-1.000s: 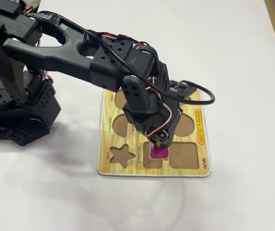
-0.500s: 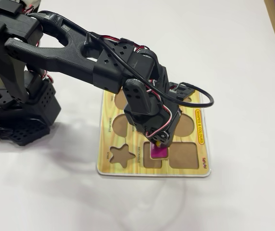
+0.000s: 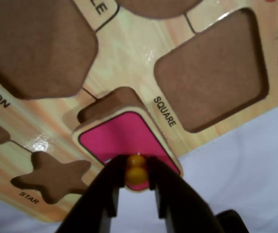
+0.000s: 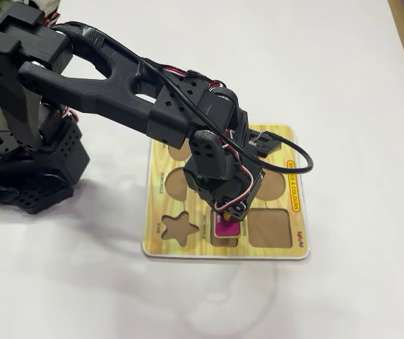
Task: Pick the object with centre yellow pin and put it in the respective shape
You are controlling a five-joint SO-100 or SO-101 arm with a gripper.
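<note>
Magenta piece: we saw the object with centre yellow pin [image 3: 124, 137] sitting skewed over the rectangle cutout [image 3: 105, 108], its far end leaving a strip of brown recess uncovered; whether it lay flat or tilted we could not tell.
Yellow knob: we saw the knob [image 3: 136, 168] right between the two black fingers in the wrist view, near the piece's close edge.
Gripper: the gripper [image 3: 135, 187] was closed narrow on that knob, both fingers touching it, so the piece sat directly under the fingertips.
Fixed view: we saw the gripper [image 4: 230, 212] pointed down over the board, with part of the pink piece [image 4: 224, 227] showing just below it.
Board: the yellow wood-grain puzzle board [image 4: 188, 247] lay on the white table [image 4: 343, 85].
Neighbours: the SQUARE cutout [image 3: 212, 73] was just right of the piece in the wrist view, the star cutout [image 3: 51, 177] to its left.
</note>
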